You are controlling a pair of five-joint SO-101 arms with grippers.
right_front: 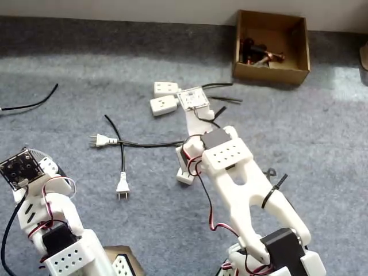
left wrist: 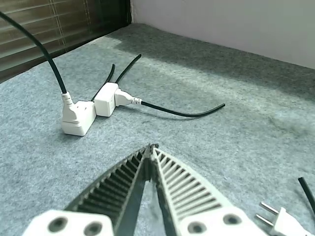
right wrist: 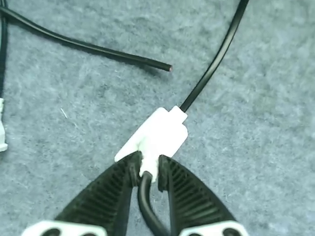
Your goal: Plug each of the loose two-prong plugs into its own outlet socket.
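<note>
Two sockets [left wrist: 78, 118] already hold plugs; two loose plugs [right_front: 98, 140] lie left of centre. The right gripper [right wrist: 148, 160] pinches a white plug [right wrist: 157, 132]; the left gripper [left wrist: 150, 150] is pressed together, empty.

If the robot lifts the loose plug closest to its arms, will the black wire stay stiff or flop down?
Probably flop: the cord already lies in loose bends on the carpet, so it would likely dangle and drag behind. The loose plug looks small and plastic, so probably light. Its flattish body and prongs should keep it from rolling.
</note>
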